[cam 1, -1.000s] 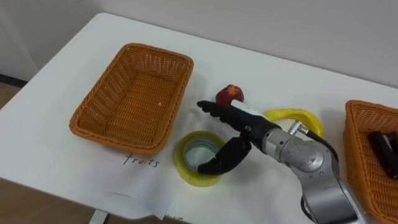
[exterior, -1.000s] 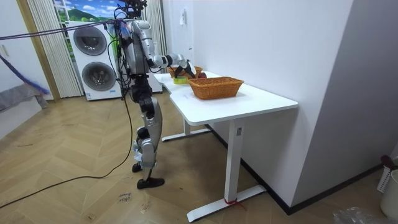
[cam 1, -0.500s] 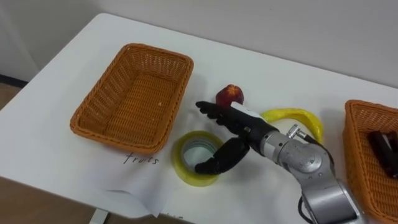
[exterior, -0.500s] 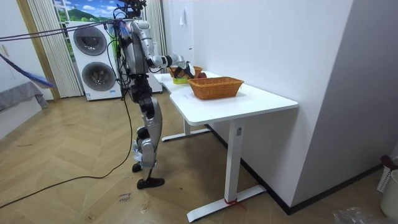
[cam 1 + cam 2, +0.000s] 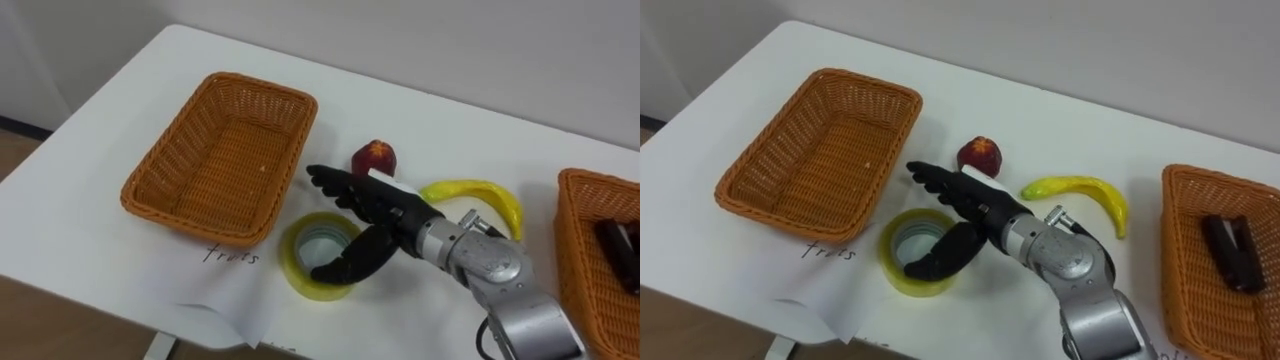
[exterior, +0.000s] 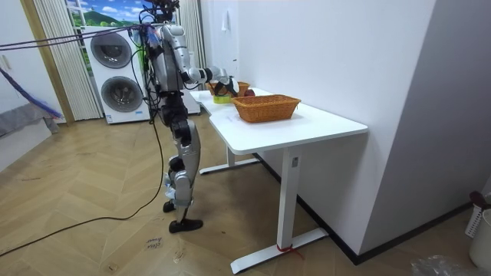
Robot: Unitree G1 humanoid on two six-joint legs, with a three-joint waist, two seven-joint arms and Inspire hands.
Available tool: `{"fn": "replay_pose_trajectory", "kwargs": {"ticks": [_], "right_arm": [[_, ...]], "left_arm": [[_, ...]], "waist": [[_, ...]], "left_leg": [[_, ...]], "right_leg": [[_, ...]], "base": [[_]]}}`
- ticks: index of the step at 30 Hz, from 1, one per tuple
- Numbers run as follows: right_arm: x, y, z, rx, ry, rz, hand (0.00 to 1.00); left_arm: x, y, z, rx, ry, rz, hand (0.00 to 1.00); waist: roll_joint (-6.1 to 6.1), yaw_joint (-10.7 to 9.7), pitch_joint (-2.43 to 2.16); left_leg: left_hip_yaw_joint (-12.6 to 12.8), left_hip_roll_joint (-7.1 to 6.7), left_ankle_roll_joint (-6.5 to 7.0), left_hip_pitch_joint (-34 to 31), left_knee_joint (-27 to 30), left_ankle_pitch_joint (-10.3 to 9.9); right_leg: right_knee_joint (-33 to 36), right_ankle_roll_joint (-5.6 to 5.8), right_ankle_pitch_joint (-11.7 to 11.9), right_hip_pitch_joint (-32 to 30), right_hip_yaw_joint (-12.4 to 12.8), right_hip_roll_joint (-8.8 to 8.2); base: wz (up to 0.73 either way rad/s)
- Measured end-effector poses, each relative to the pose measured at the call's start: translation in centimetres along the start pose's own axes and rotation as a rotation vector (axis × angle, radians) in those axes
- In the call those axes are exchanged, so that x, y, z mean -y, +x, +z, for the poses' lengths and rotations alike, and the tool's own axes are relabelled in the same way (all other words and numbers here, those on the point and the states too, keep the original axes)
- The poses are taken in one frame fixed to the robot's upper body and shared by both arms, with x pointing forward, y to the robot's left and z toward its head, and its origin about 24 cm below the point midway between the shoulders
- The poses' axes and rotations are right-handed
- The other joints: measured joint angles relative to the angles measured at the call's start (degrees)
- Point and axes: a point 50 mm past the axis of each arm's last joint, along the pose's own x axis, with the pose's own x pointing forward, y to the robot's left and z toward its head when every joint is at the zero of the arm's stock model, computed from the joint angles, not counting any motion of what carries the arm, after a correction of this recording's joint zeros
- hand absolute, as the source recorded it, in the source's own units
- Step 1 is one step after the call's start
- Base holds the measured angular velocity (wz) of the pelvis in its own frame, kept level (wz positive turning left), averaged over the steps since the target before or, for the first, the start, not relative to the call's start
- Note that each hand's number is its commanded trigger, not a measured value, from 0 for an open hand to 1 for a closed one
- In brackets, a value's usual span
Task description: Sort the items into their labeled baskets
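Your right robot hand (image 5: 388, 215) hangs spread open over the tape roll (image 5: 300, 272), holding nothing.
Its fingers (image 5: 332, 185) stretch left toward the left basket (image 5: 215, 160), and its thumb (image 5: 340, 265) dips over the roll, which lies on the worktop (image 5: 90, 240) just near of that basket. The apple (image 5: 375, 158) and the banana (image 5: 482, 190) lie just beyond the hand. A dark item (image 5: 620, 245) sits in the right basket (image 5: 585, 285).
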Motion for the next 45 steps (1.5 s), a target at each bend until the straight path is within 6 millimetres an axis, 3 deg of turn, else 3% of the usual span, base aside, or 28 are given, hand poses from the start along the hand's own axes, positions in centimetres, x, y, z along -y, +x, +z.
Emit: {"fn": "replay_pose_trajectory", "kwargs": {"ticks": [45], "right_arm": [[1.3,-0.4,0.5,0.053,0.013,-0.151,0.0]], "left_arm": [[-0.5,-0.1,-1.1,-0.019,-0.017,0.028,0.0]], "waist": [[-0.77,-0.41,0.1]], "left_leg": [[-0.33,-0.02,-0.01,-0.04,0.1,0.01]], "right_leg": [[0.01,0.0,0.0,0.18,-0.1,-0.05]], "base": [[0.0]]}}
